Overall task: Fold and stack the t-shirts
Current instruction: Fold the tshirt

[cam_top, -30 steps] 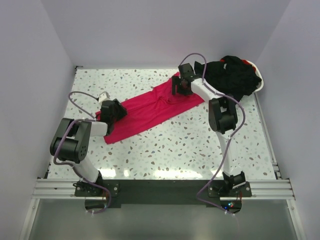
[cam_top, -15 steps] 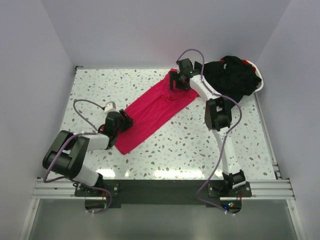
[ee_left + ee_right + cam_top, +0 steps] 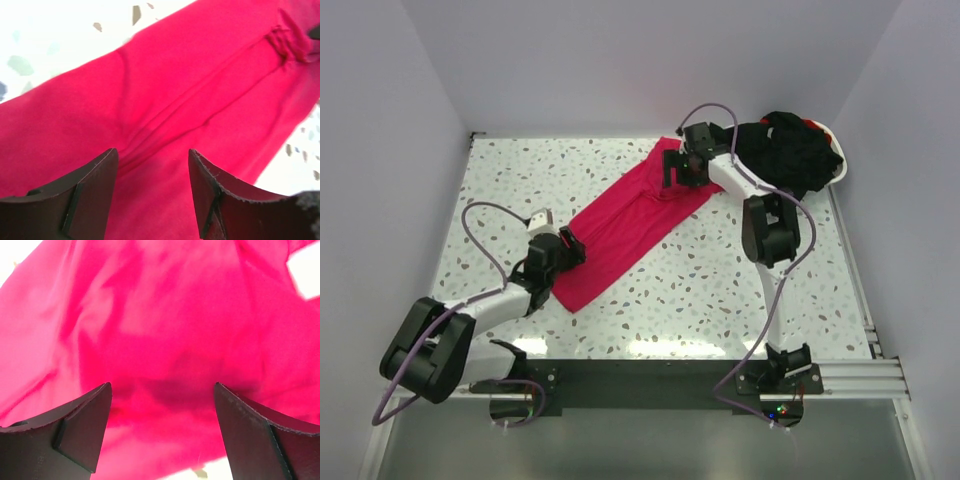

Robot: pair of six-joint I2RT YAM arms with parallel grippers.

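The white speckled terrazzo table [image 3: 740, 290] carries a bright pinkish-red cotton t-shirt [image 3: 630, 225], drawn out into a long diagonal band from near-left to far-right. A heap of black t-shirts [image 3: 790, 155] sits at the far right in a white plastic basket [image 3: 840, 172]. The right gripper [image 3: 678, 170] hangs over the red shirt's far end with its jaws spread wide and fabric showing below the gap, nothing pinched. The left gripper [image 3: 558, 252] sits over the near end, jaws moderately apart, with a crease running between them but no cloth clamped.

The risk, I judge, is that the shirt is bunched lengthwise rather than flat. If either gripper closes on a ridge it may take several layers at once and bake the wrinkles into the fold. A one-sided pull could also drag the band askew.

A second ago the shirt lay closer to level. Now it is steeper, the left arm has drawn back toward its base, and the right jaws stand wider
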